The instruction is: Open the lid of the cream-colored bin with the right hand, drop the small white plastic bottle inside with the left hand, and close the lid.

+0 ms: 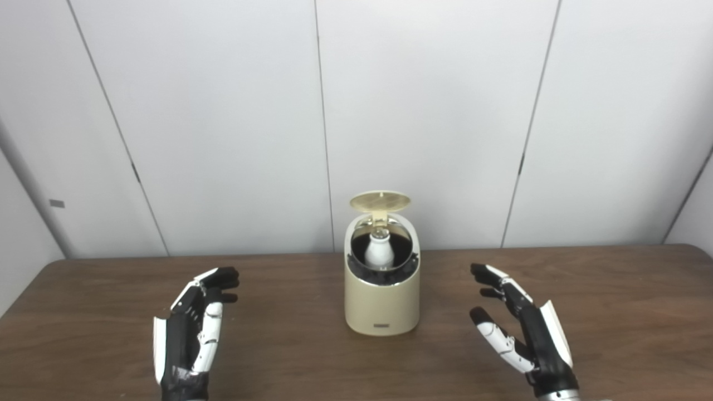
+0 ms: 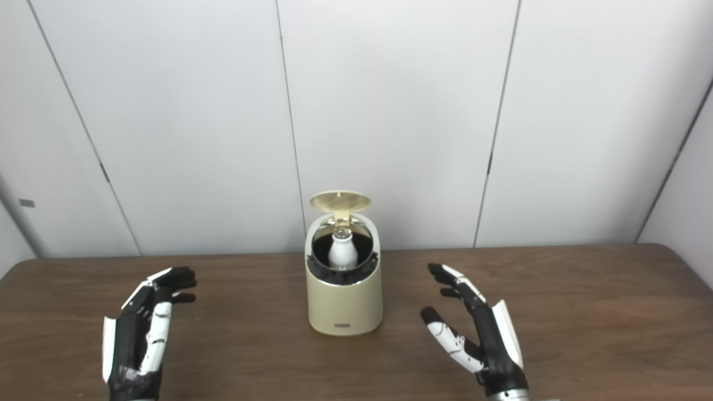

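Standing upright in bin (image 1: 382, 303), bottle (image 1: 379, 250) (neck up) | lid (image 1: 380, 201) raised | both hands (image 1: 195, 328) (image 1: 518, 328) spread, empty

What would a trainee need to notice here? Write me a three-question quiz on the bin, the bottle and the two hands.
1. True or false: the lid of the cream-colored bin is closed.
2. Where is the small white plastic bottle? A) on the table beside the bin B) in the left hand C) inside the bin
3. Fill in: the left hand and the right hand each hold ____.

Key
1. False: the lid stands raised at the back.
2. C: it stands upright in the dark opening.
3. Nothing: both are open, one on each side of the bin, apart from it.
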Motion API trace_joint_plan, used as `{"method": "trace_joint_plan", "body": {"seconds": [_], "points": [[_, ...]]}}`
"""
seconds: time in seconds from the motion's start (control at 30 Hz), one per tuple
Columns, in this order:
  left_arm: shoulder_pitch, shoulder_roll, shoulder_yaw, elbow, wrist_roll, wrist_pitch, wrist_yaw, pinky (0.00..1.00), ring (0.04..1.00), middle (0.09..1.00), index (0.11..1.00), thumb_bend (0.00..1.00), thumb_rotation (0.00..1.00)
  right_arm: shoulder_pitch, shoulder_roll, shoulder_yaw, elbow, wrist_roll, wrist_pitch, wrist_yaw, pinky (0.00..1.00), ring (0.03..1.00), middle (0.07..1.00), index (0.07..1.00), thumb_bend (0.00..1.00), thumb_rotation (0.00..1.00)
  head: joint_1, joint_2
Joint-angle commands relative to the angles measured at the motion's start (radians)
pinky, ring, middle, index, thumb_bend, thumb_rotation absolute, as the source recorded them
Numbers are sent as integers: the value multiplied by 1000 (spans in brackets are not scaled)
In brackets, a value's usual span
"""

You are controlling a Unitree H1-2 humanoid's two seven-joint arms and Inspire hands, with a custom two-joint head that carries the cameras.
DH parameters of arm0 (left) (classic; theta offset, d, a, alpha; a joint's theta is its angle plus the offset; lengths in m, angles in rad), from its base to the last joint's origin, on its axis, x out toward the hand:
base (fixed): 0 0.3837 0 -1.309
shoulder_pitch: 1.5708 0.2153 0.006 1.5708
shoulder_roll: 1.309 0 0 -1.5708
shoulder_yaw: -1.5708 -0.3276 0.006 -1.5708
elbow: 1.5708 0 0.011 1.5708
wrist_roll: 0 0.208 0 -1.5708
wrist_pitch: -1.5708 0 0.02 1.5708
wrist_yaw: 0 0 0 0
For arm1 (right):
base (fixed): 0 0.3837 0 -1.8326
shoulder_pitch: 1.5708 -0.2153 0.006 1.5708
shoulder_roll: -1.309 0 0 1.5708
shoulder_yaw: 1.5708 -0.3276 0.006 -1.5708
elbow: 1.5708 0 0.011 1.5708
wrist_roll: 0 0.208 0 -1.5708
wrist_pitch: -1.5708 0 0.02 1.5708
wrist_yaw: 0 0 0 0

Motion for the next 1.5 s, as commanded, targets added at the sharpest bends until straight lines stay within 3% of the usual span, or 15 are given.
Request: {"method": "trace_joint_plan", "body": {"seconds": [0.0, 0.1, 0.2, 0.3, 0.53, 0.8, 1.23, 1.47], "points": [[-33, -3, 8, -16, 13, -19, -8, 592, 671, 677, 656, 356, 723, -81, -59, 1, -107, -54, 71, 58, 869, 932, 925, 924, 830, 964, -1, 1], [-32, -6, 10, -19, 30, -19, -8, 587, 670, 674, 652, 346, 737, -153, -117, 31, -196, -142, 157, 145, 918, 982, 961, 954, 943, 993, -7, 4], [-31, -9, 9, -24, 34, -19, -13, 582, 665, 669, 647, 351, 740, -228, -153, 60, -275, -198, 258, 242, 947, 999, 975, 981, 997, 1000, -9, 3], [-30, -12, 7, -27, 49, -19, -13, 578, 661, 667, 646, 352, 761, -311, -166, 83, -324, -228, 328, 315, 931, 1000, 958, 967, 1000, 991, -8, 4], [-33, -24, 5, -25, 61, -19, -8, 570, 654, 663, 641, 360, 778, -431, -167, 124, -347, -273, 410, 426, 917, 1000, 957, 948, 1000, 957, -1, 0], [-38, -35, 4, -25, 50, -19, -6, 562, 643, 654, 632, 323, 782, -522, -163, 192, -296, -345, 452, 502, 943, 1000, 959, 937, 1000, 986, 3, -2], [-36, -32, -18, -44, 71, -19, 26, 543, 625, 638, 615, 290, 777, -674, -150, 292, -135, -426, 498, 628, 997, 1000, 956, 917, 1000, 952, 7, -3], [-35, -29, -34, -47, 76, -19, 48, 539, 621, 632, 609, 284, 768, -726, -133, 336, -26, -455, 504, 629, 997, 1000, 946, 915, 1000, 976, 11, -3]]}}
